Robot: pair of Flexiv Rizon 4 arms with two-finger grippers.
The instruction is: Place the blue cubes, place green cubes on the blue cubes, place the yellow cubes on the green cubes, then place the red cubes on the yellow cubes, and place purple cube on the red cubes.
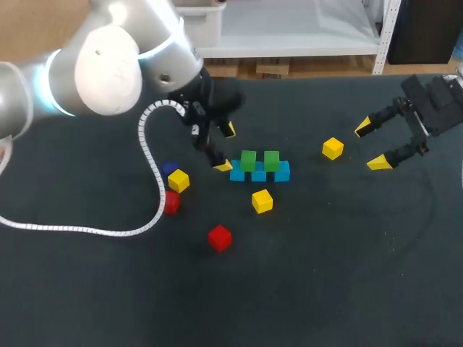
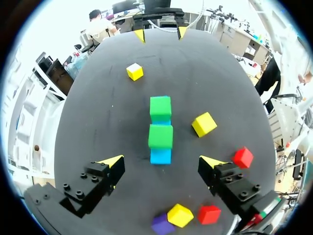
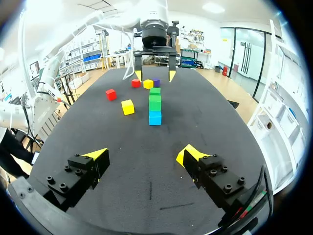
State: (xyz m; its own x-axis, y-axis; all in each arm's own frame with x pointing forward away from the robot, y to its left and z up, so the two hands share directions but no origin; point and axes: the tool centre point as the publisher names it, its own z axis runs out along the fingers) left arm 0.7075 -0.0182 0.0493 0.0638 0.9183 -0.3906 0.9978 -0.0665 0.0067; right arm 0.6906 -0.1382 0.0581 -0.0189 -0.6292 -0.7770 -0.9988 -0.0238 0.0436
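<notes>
The left gripper (image 2: pixel 162 161) is seen with its two yellow-tipped fingers spread wide and nothing gripped. In the left wrist view the near end of the row of three small blue cubes (image 1: pixel 259 174) is framed between the tips and is touched by neither. In the head view the fingertip nearer the camera is shown just beside the row's left end; whether contact is made there cannot be told. The right gripper (image 1: pixel 370 144) is likewise held wide open and empty above the dark table (image 1: pixel 325 275), well apart from the row, with one small yellow cube (image 1: pixel 332 148) lying near it. Two small green cubes (image 1: pixel 248 160) are set on top of the blue row. A second yellow cube (image 1: pixel 262 200) lies just in front of the row. A third (image 1: pixel 178 180) is grouped at the left with a small purple cube (image 1: pixel 168 168) and a small red cube (image 1: pixel 171 203), and another red cube (image 1: pixel 219 237) lies alone nearer the front. The purple cube is partly hidden behind the yellow one, and the grouped red cube is crossed by the white coiled cable (image 1: pixel 148 155) of the left arm (image 1: pixel 108 61), by which the table's far left part is also covered. In both wrist views the row is seen end-on, so the middle blue cube is largely concealed beneath the green ones.
</notes>
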